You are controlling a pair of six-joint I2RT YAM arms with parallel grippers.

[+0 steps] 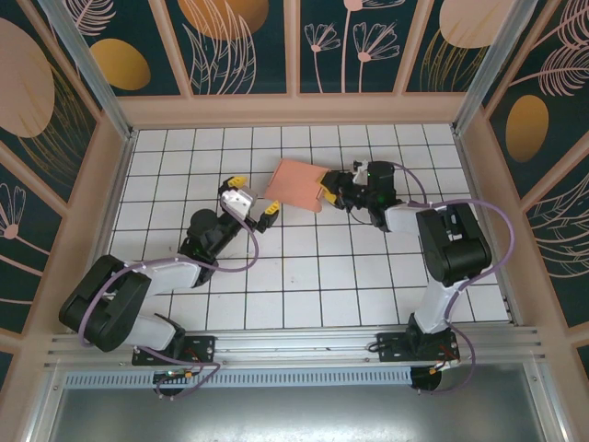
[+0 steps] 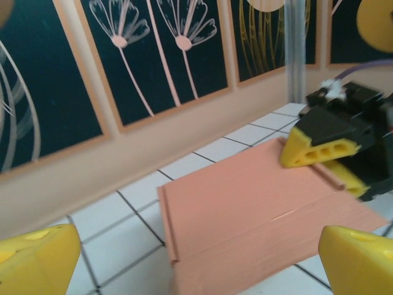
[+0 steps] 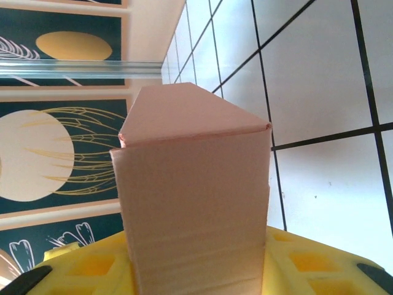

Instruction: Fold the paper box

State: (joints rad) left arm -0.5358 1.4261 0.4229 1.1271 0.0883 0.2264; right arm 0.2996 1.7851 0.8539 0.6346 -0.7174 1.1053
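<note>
Paper box lies on tabletop toward far edge, mid-width. Right gripper pinches its right edge. Left gripper spread wide, holding nothing, just beside box's left edge.

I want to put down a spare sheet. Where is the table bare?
Bare: the table's near-middle tiles, between left arm and right arm, and the far-left corner by the wall. Crowded: far middle, where the right gripper clamps the paper box with the open left gripper beside it.
</note>
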